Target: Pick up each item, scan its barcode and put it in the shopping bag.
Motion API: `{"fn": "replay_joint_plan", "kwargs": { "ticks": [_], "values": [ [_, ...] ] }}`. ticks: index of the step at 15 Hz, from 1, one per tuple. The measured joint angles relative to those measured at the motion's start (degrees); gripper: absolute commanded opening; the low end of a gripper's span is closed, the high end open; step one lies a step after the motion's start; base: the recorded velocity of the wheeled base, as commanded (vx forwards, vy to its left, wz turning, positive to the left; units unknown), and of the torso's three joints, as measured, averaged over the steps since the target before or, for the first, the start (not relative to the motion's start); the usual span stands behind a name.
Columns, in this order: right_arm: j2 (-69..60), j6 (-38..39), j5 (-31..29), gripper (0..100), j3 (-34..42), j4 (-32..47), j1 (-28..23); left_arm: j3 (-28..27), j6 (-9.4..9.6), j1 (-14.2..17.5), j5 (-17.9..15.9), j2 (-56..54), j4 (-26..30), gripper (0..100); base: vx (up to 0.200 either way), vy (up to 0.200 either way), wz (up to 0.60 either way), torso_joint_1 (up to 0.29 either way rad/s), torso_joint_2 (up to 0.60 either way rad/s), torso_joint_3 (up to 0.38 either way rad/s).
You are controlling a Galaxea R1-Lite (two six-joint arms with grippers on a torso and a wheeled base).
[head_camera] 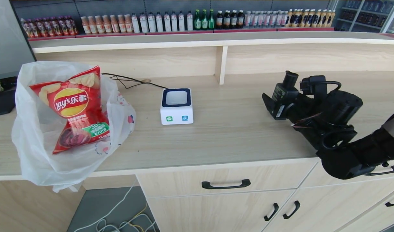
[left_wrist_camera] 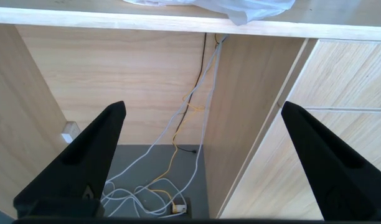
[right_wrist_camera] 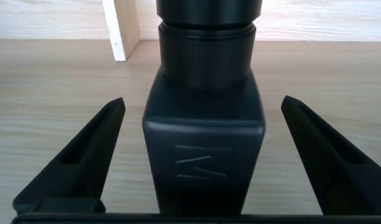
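Observation:
A black bottle with a round cap stands on the right side of the wooden counter. My right gripper is open around the black bottle, with a gap showing on each side between the fingers and its body. A white shopping bag lies open at the counter's left end with a red bag of chips inside it. The white barcode scanner sits mid-counter. My left gripper hangs open and holds nothing, below the counter's edge in front of a cabinet gap.
A black cable runs from the back wall to the scanner. A vertical divider stands at the counter's back. Drawers with black handles are below. Loose cables hang in the gap under the counter. Bottles line the shelf behind.

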Motion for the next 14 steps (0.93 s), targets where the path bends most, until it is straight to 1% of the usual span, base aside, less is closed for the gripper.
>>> {"fn": "replay_joint_plan", "kwargs": {
  "ticks": [2, 3, 14],
  "values": [
    [0.3, 0.0, 0.0, 100, 0.0, 0.0, 0.0, 0.0, 0.0, 0.0, 0.0, 0.0, 0.0, 100, 0.0, 0.0, 0.0, 0.0, 0.0, 0.0],
    [0.5, 0.0, 0.0, 0, -0.1, 0.0, -0.1, 0.0, -0.02, 0.0, 0.0, 0.0, 0.0, 100, 0.0, 0.0, 0.0, 0.0, 0.0, 0.0],
    [-0.1, -0.1, 0.0, 0, 0.2, -0.4, 0.5, 0.0, 0.0, 0.0, 0.0, 0.0, 0.0, 100, 0.0, 0.0, 0.0, 0.0, 0.0, 0.0]
  ]
}}
